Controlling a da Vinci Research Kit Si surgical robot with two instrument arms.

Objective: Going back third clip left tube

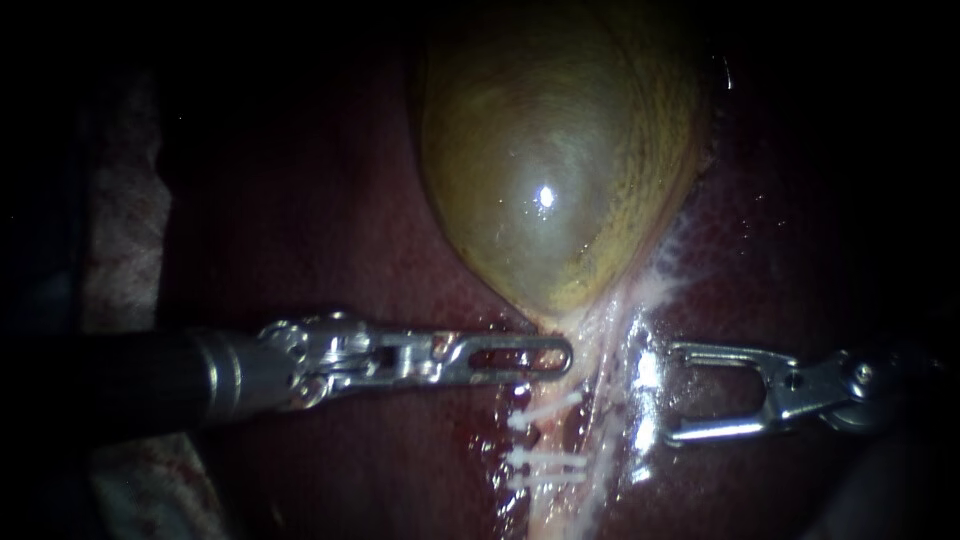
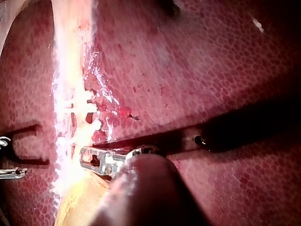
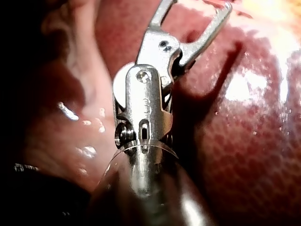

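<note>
Three clips (image 1: 545, 410) sit on the left tube (image 1: 555, 510). My right instrument (image 1: 672, 392), jaws wide and empty, should next retreat rightward. My left instrument (image 1: 555, 356) has its jaws closed on the tissue at the gallbladder's narrow end.

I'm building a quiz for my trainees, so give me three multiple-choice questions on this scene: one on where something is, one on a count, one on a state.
1. Where does the left instrument end?
A) just under the narrow end of the gallbladder
B) on the wide upper part
C) beyond the other instrument

2. How many white clips cross the tube?
A) one
B) three
C) six

3. How do the jaws of the right instrument stand?
A) shut on a clip
B) shut, empty
C) open, gripping nothing

Answers:
1 A: in the endoscope view its tip lies right below the gallbladder's narrow end, above the clips.
2 B: one clip sits higher on the tube and two lie close together lower down.
3 C: a wide gap shows between the jaws, beside the tube, with nothing held.
</note>
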